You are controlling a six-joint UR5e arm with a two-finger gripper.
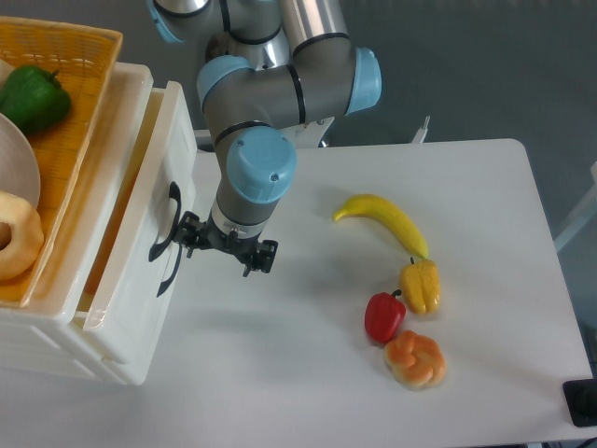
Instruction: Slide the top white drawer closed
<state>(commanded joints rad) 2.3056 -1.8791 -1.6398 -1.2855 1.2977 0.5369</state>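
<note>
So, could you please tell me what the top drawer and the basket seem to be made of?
The top white drawer looks like glossy white moulded plastic, with soft highlights and a black handle. The basket looks woven, perhaps wicker or plastic strands, with a yellow-orange lattice texture.

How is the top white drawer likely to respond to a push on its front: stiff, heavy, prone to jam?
The top white drawer looks like thin moulded plastic, so probably light and easy to slide. It is wide, and the hand sits near its black handle, so a push there should run fairly straight. The orange item inside likely adds little weight.
</note>
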